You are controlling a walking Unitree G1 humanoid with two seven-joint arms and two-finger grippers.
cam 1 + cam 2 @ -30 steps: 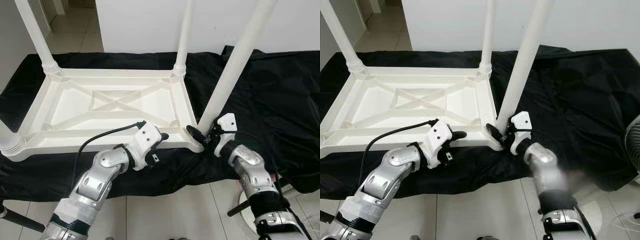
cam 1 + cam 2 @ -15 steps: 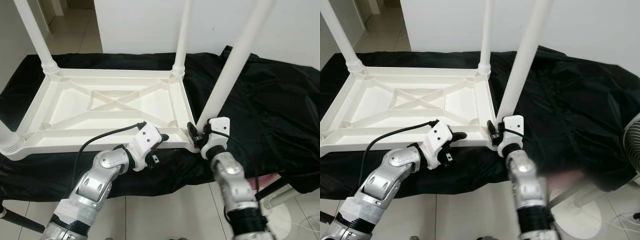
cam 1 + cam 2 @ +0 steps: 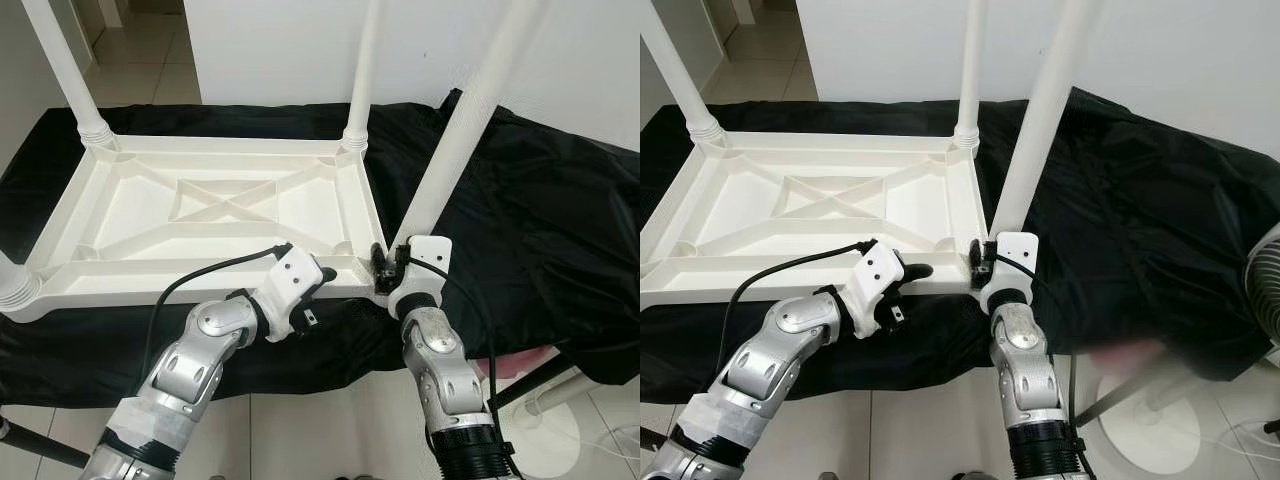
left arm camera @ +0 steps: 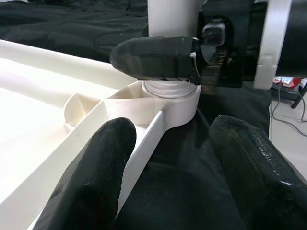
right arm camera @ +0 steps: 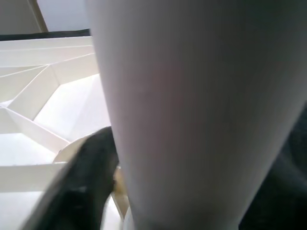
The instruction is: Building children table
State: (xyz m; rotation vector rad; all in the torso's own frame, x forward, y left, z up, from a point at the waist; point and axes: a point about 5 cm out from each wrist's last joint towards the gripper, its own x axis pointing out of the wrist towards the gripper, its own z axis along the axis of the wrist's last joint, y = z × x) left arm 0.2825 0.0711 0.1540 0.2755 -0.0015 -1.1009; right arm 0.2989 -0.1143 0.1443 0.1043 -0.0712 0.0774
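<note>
Black cloth (image 3: 520, 190) draped over a low surface, pale floor tiles (image 3: 330, 430) at the near edge, white wall behind. On the cloth, upside down: white plastic children's tabletop with a ribbed, cross-braced underside (image 3: 215, 205). Three white tubular legs standing up from its corners: far left leg (image 3: 70, 70), far right leg (image 3: 362, 70), near left leg (image 3: 10, 275) cut off by the frame.

Fourth white plastic leg (image 3: 455, 130) standing up, foot sitting in the round corner socket (image 4: 175, 98) at the near right of the tabletop. Upright like the others, but possibly not seated yet.

Right gripper (image 3: 385, 268) low at that socket, black fingers closed around the base of the fourth leg; leg pressed close against the lens in the right wrist view. Left gripper (image 3: 322, 275) just left of the corner, on the near rim, fingers (image 4: 96, 182) spread wide either side of the rim and gripping nothing.

Likely step: pressing the last leg home.

Risks: pushing down at an angle could jam or cross the joint, or pop the foot out of the socket. Grip so low gives little leverage over a long leg, so slipping or toppling toward the right seems possible. With the rim unclamped, tabletop may slide on the slick cloth.
</note>
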